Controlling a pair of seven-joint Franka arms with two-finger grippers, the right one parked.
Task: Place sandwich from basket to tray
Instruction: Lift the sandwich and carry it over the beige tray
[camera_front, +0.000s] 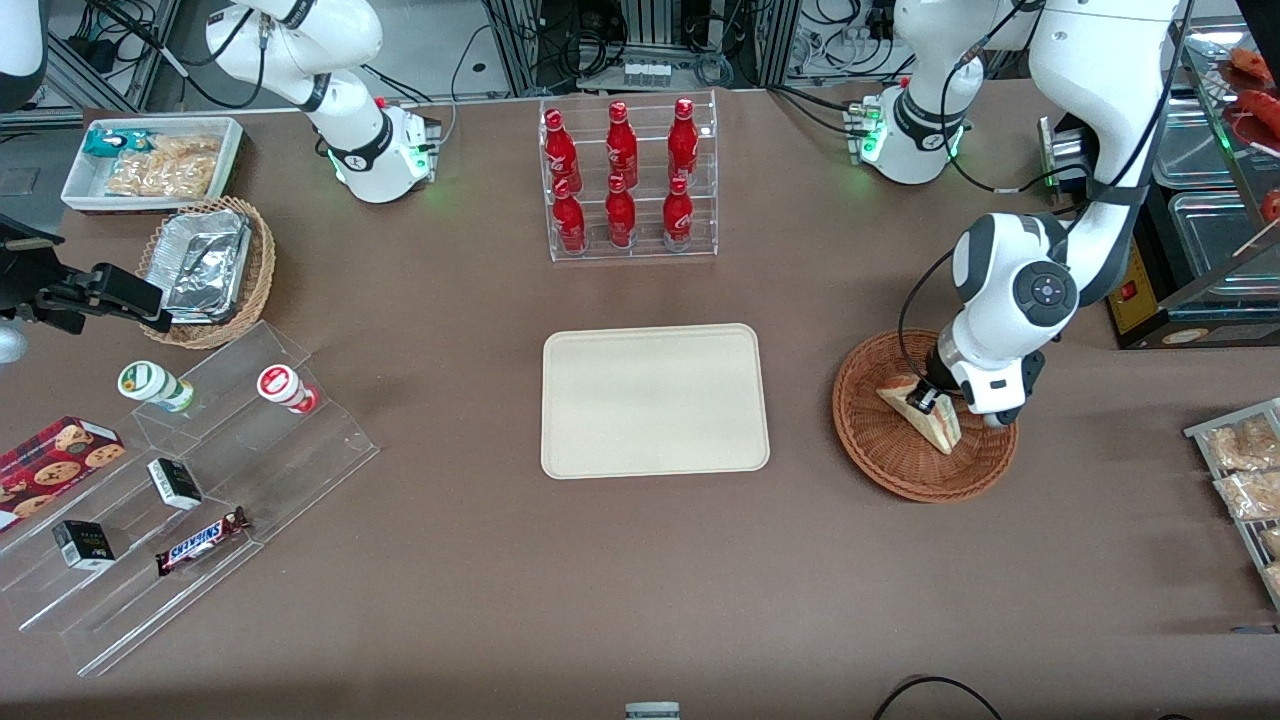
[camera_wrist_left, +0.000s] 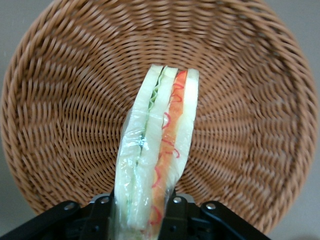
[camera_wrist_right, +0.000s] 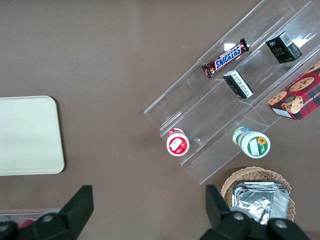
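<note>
The sandwich (camera_front: 928, 415) (camera_wrist_left: 159, 150) is a plastic-wrapped pale bread wedge with green and red filling, standing on edge in the reddish-brown wicker basket (camera_front: 880, 455) (camera_wrist_left: 65, 115). My gripper (camera_front: 930, 400) (camera_wrist_left: 142, 212) is down in the basket, shut on the sandwich, with a black finger pressed against each bread face. The cream tray (camera_front: 655, 400) (camera_wrist_right: 27, 135) lies bare in the middle of the table, beside the basket toward the parked arm's end.
A clear rack of red bottles (camera_front: 628, 180) stands farther from the front camera than the tray. Clear stepped shelves with snacks (camera_front: 190, 480), a tan basket of foil containers (camera_front: 205, 270) and a white bin (camera_front: 150, 165) lie toward the parked arm's end. Snack packets (camera_front: 1245, 465) lie at the working arm's end.
</note>
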